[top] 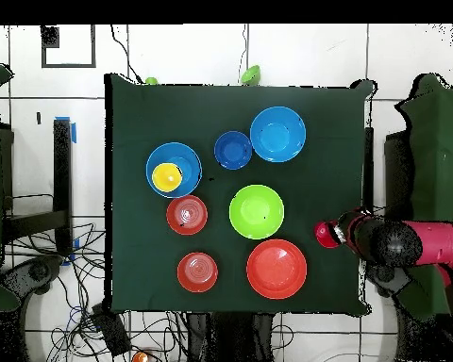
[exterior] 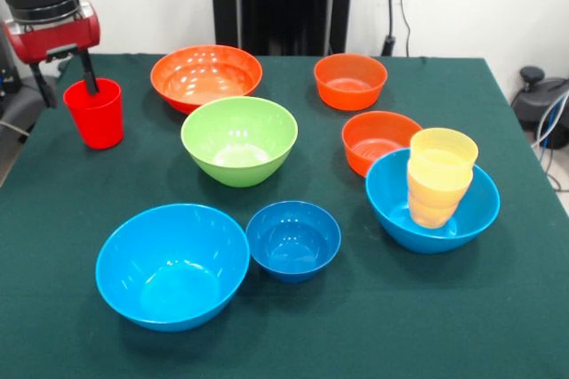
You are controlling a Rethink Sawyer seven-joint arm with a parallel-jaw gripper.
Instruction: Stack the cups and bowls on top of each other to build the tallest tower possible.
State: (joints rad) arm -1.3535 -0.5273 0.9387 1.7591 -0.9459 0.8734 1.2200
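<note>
A red cup (exterior: 93, 112) stands upright at the table's left edge. My gripper (exterior: 64, 90) is open over it, one finger (exterior: 89, 72) dipping inside the cup and the other outside its left wall. From overhead the red cup (top: 325, 234) sits just off the gripper (top: 342, 231). A short tower stands at the right: nested yellow cups (exterior: 440, 176) inside a large light blue bowl (exterior: 471, 210). Loose bowls are a second light blue bowl (exterior: 172, 265), a small dark blue bowl (exterior: 293, 239), a green bowl (exterior: 239, 139), a large orange bowl (exterior: 206, 76) and two small orange bowls (exterior: 350, 81) (exterior: 380, 141).
The green cloth (exterior: 53, 219) covers the whole table, and the bowls are spread across its middle. Cables and equipment (exterior: 542, 103) lie beyond the right edge.
</note>
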